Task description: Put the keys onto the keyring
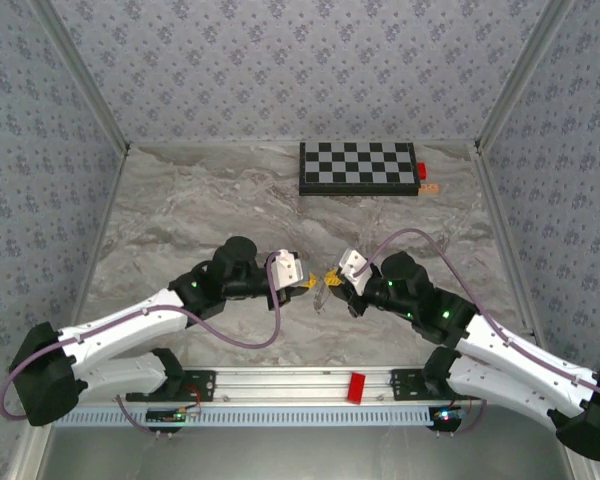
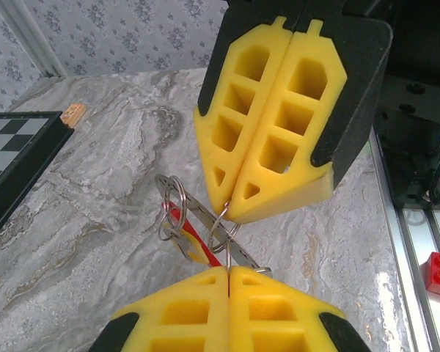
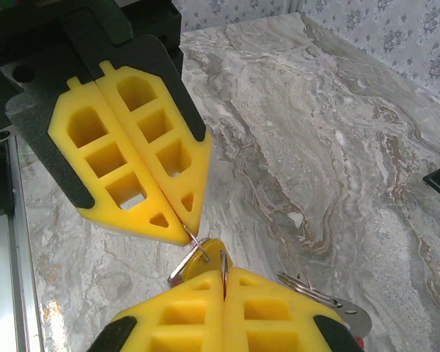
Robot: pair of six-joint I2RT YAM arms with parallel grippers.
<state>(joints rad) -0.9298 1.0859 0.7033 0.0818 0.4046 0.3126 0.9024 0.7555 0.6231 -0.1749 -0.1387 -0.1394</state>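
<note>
Left fingers (image 2: 177, 317) and right fingers (image 3: 177, 317) are both clamping shut on the keyring (image 3: 223, 262), tips nearly meeting. You're handling thin wire: be pulling gently, oppositely, or it probably slips.

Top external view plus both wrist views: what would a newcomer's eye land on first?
The left gripper and right gripper meet tip to tip at the middle of the marble table, the yellow jaws of both shut on the keyring, a tangle of thin metal rings with a red part. Next come the black-and-white checkerboard at the far edge and a red block on the near rail.
</note>
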